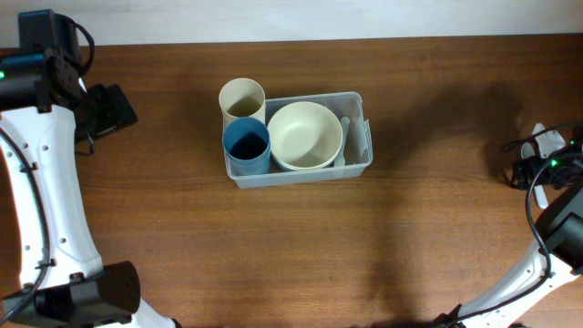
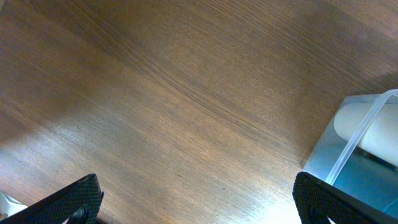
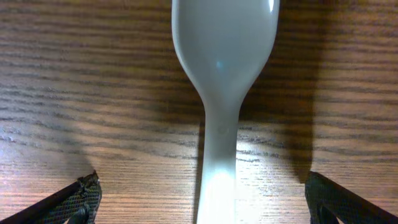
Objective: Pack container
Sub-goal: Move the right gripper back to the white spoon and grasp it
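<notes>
The clear plastic container stands at the table's middle. It holds a blue cup, a cream bowl and a white utensil along its right wall. A cream cup stands at its back left corner. A white spoon lies on the table at the far right. My right gripper is low over it and open; the spoon lies between the fingers, untouched. My left gripper is open and empty, left of the container.
The brown wooden table carries only these things. The white arm links run along the left edge and the lower right corner.
</notes>
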You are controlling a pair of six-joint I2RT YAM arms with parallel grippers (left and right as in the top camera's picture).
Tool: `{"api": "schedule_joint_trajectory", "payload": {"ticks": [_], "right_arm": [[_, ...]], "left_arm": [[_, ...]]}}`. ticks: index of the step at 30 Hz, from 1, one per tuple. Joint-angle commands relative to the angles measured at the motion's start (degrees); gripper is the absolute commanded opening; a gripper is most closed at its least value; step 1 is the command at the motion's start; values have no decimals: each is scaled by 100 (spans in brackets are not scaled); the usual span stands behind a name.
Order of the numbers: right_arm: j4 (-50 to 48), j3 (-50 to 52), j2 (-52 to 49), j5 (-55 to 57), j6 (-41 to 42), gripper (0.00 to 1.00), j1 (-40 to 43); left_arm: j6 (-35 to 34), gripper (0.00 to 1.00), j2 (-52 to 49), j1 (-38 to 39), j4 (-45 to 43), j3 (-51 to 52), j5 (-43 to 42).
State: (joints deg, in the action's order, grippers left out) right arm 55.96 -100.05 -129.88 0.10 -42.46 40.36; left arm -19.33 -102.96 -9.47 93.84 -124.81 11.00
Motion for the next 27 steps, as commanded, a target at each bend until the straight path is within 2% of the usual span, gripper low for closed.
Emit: {"api": "schedule_joint_trajectory", "payload": {"ticks": [1,6,8,15,21,22,27], "right_arm": [[-59,52,-101,-98,-39,99,17],[-111,52,-98,-94,-39,99,17],[-114,52,-101,-94,-39,93,17],[-92,52,-101,-96,-31,56,17],[-50,24,-98,-87,223,6,4],[-50,-4,-98,-94,376,4,-11],[111,-293,-98,-98,890,4,-216]], "left_arm": [[-57,100,142,-17,9,-96,61],[-57,100,140,-17,9,-96,61],[-57,100,142,-17,9,-96,61],[-57,100,142,-17,9,-96,61],[-57,100,140,-17,9,-96,61],[-57,100,142,-17,9,-96,61],[-57,100,140,-17,9,-96,61]]}}
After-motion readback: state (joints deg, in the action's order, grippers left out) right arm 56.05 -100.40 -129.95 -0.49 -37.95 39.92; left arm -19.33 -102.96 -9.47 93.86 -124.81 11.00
